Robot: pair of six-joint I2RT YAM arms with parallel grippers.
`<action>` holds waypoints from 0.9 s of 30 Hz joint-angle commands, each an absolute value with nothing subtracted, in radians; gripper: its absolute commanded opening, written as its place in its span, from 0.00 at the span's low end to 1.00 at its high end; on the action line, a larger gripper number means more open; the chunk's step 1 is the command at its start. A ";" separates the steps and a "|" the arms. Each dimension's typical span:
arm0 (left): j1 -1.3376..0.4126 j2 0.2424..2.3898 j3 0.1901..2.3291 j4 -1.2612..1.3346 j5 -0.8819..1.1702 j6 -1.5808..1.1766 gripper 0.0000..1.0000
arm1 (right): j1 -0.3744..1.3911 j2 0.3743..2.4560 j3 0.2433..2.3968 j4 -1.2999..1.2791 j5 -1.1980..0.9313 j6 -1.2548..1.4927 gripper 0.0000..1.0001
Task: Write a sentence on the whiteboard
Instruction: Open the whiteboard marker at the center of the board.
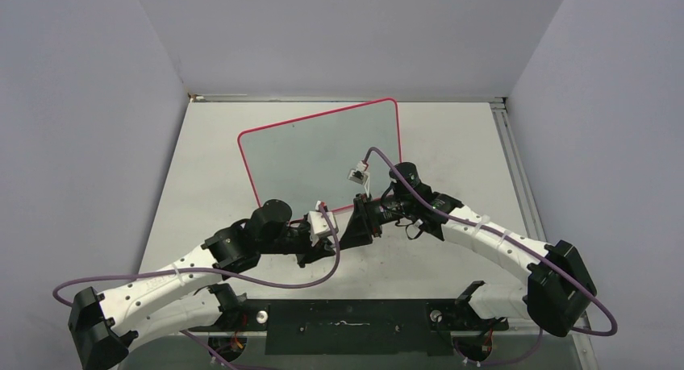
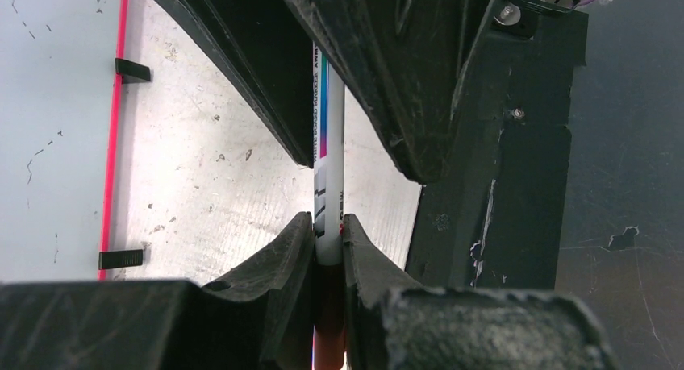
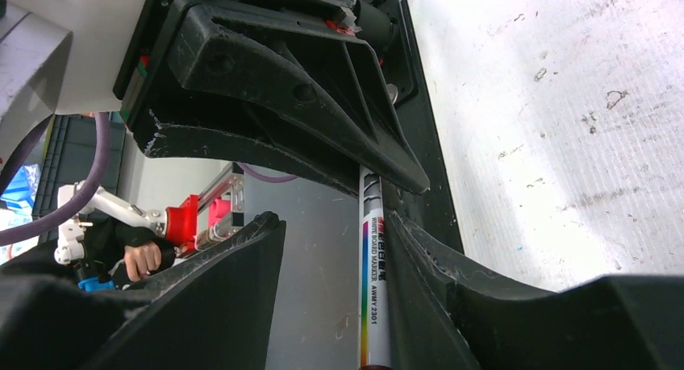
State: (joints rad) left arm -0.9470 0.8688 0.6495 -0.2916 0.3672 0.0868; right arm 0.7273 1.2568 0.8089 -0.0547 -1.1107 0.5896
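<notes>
**Left fingers pinch the marker, right fingers flank it**

We have the left gripper pressed tight on the whiteboard marker's white barrel, just ahead of its red-brown end. Our right gripper faces it nose to nose. Its fingers stand spread on either side of the same barrel, further along, where the rainbow stripe and lettering run. From the right wrist, the barrel lies against one finger with a clear gap to the other, so we judge that this hand has no grip yet.

The whiteboard lies flat and askew on the table. Its near pink-red edge is just beyond the two grippers, which meet well above the table. We can read no sentence on it from above. The left wrist view shows only a few faint dark specks on its surface.

We judge this to be preparation, not writing: either a handover or an uncapping. We cannot tell which, since the tip is hidden. Next, the right fingers need to come together squarely on the barrel before the left lets go or pulls, because a skewed pinch could twist the marker. After that the tip has to reach the board with room for a whole line.
</notes>
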 commanded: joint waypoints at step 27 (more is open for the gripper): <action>-0.907 0.864 0.679 -0.253 0.414 0.054 0.57 | 0.701 1.229 0.824 -0.053 -1.125 0.539 0.05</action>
State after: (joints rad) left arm -0.9142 0.8711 0.6506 -0.2871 0.4210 0.0574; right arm 0.7246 1.2568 0.7815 -0.0360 -1.0805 0.5877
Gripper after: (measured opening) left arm 0.543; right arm 0.149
